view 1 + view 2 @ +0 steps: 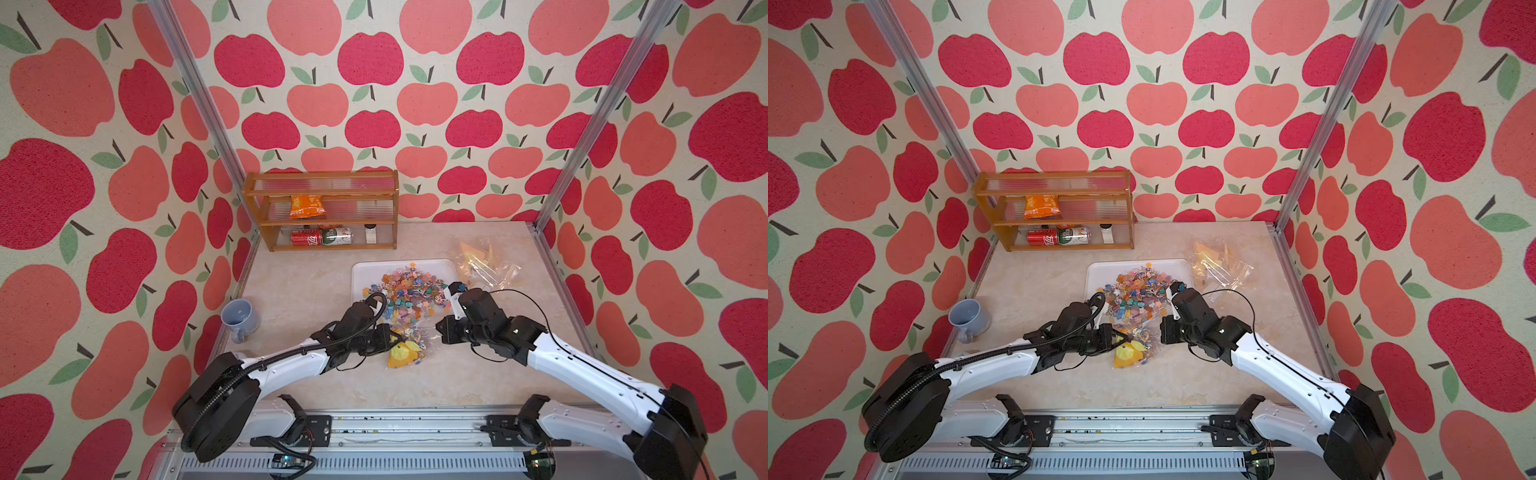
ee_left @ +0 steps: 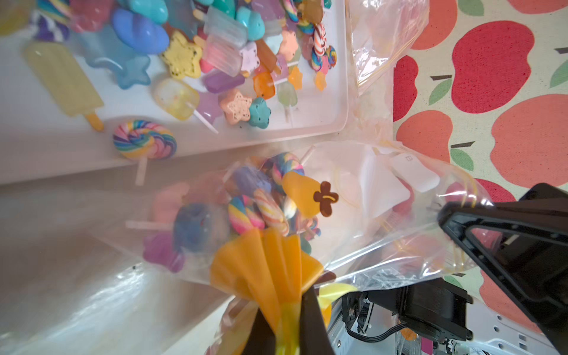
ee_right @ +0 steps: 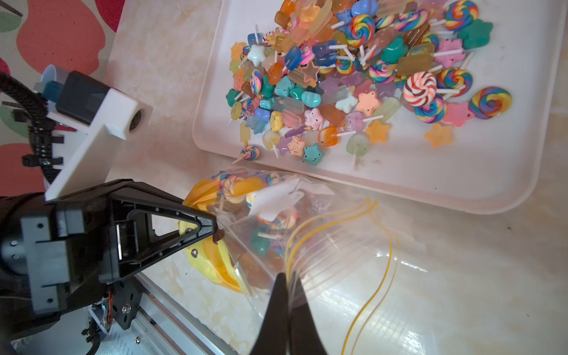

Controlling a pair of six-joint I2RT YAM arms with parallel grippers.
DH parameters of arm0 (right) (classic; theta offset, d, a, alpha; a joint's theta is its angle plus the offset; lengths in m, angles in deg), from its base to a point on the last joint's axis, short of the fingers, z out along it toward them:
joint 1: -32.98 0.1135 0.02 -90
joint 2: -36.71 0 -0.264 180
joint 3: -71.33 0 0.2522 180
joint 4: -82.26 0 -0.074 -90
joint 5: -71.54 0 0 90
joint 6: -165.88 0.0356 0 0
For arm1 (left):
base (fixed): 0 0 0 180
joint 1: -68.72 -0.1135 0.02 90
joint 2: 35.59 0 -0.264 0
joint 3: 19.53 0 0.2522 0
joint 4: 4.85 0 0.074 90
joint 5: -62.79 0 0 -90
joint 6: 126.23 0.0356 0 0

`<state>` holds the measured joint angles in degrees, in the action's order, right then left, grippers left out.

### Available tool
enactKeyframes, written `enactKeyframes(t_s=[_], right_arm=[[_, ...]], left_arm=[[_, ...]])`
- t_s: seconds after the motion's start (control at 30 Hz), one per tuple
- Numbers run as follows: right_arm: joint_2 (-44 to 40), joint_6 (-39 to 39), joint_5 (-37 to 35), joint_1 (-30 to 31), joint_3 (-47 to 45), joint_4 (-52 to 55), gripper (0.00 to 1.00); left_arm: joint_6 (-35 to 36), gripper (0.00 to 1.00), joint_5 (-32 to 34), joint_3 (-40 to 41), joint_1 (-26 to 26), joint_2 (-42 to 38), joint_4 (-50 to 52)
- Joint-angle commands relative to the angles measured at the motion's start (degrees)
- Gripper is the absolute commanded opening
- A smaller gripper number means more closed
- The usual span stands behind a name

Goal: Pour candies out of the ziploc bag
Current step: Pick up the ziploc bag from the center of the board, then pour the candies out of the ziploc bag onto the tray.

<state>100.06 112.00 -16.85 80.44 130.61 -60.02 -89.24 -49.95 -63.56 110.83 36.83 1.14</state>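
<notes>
The left hand point(image 1: 397, 338) is pinched tight on the bunched yellow-and-orange printed end of the bag point(image 1: 405, 355), the plastic gathered into folds between its fingers point(image 2: 313, 319). The right hand point(image 3: 289, 285) is closed flat on a pleat of the bag's clear plastic, close to the yellow zip lines. The bag sits between the 2 hands at the near edge of the tray point(image 1: 361, 270), part of it spread on the tabletop point(image 1: 299, 291). A few candies point(image 2: 242, 212) lie inside it (swirled lollipops on pale sticks, a blue piece, a purple one), together with a white paper tag.

Just beyond, most of the candies point(image 1: 409, 286) lie heaped on the tray, thickest toward its middle. On the left of the tabletop a grey-blue mug point(image 1: 239, 316) stands upright. Right of the tray's far corner rests another clear bag point(image 1: 482, 259). At the far left stands a wooden shelf point(image 1: 322, 178), holding an orange packet point(image 1: 306, 206) on its middle level and 2 cans point(image 1: 322, 237) lying below.
</notes>
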Motion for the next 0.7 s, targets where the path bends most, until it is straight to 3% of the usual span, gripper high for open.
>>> enactKeyframes(t_s=[0.0, 0.67], right_arm=[[1.2, -2.6, 0.0, -1.1, 3.6, -1.1, 0.0], [7.0, -7.0, 1.8, -1.6, 13.7, -1.8, 0.0]], left_arm=[[2.6, 0.0, 1.8, -1.1, -2.5, -2.1, 4.6], [4.7, 0.0, -0.6, -2.0, -8.4, -3.7, 6.0]])
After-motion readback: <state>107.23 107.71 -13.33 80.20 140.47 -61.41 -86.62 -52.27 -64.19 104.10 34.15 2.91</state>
